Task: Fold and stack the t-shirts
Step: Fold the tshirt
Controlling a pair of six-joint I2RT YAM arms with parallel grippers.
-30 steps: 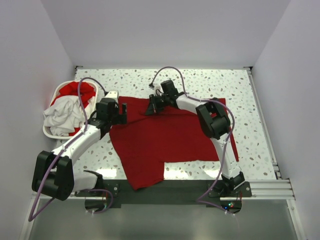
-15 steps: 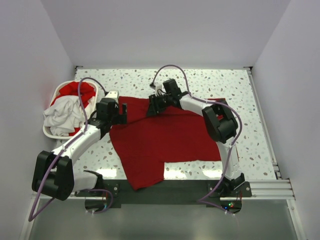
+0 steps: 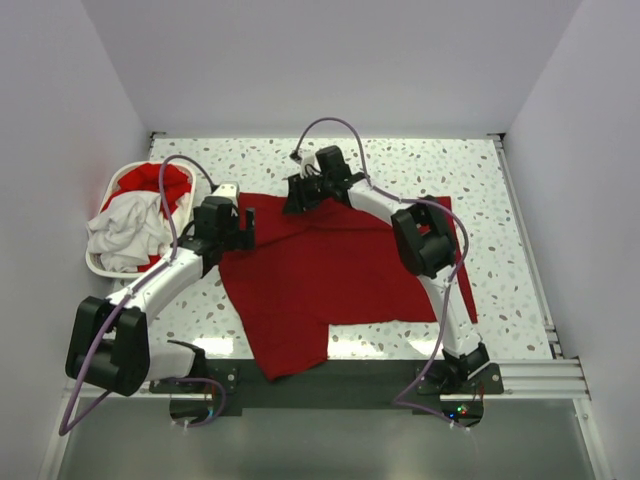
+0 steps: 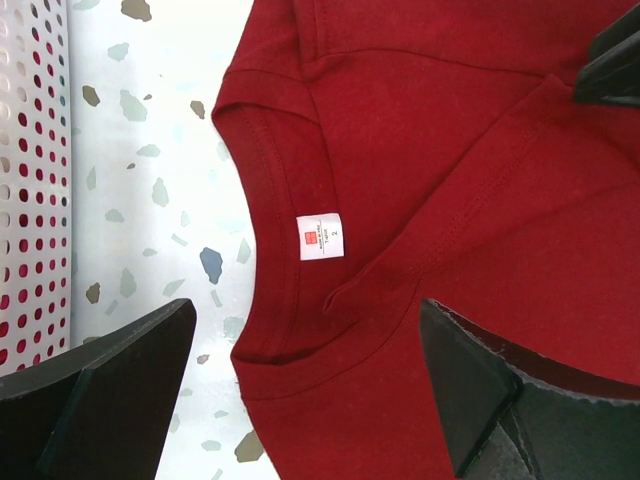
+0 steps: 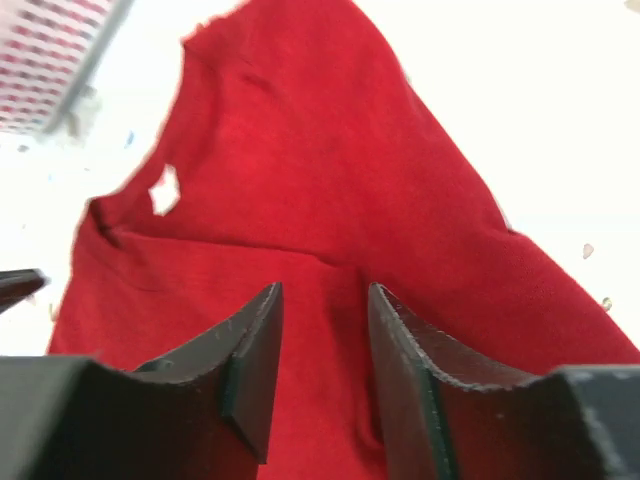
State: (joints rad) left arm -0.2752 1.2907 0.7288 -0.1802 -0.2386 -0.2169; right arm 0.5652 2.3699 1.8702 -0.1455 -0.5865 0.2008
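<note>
White walls enclose a speckled table [image 3: 520, 200]. One deep red shirt [image 3: 330, 280] lies spread flat at centre frame, with a lower flap reaching the table's near edge. Left gripper [image 4: 308, 315]: jaws fully released, hovering over the collar [image 4: 250, 230] on either side of the white neck label [image 4: 320, 236]; nothing grasped. Right gripper [image 5: 322, 300]: jaws parted above the shirt's upper edge, no cloth pinched between them. At upper left, a white basket [image 3: 118, 178] holds another red shirt [image 3: 165, 185]; a white shirt [image 3: 125, 230] drapes over its rim.
</note>
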